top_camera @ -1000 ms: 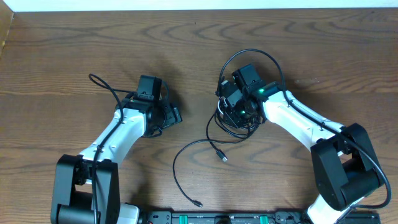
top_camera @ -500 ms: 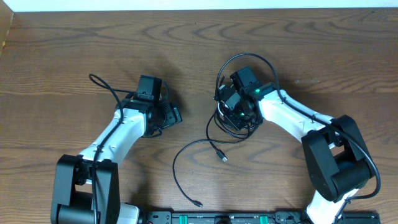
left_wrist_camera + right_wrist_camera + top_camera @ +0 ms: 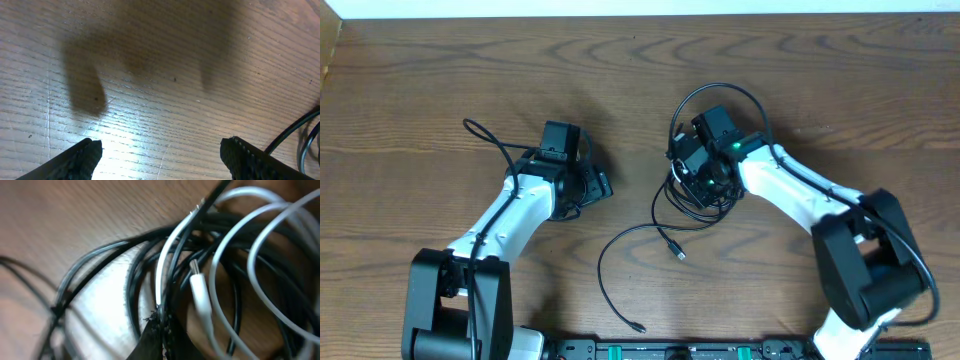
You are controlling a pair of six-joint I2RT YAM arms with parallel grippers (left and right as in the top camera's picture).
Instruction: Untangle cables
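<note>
Right gripper [image 3: 159, 331] — now tight on cables [image 3: 200, 294]

The right gripper [image 3: 158, 332] pinches tangled black and whitish cables [image 3: 167, 255] lying on the wooden table [image 3: 65, 220].

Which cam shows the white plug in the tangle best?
Right wrist: white plug close-up, mid-frame, among black cables. Overhead shows only the tangle, plug too small to tell. Left wrist: just a black cable at its edge.

right jaws: closed from part-open | now pinching the cables [image 3: 200, 292] at bundle
</note>
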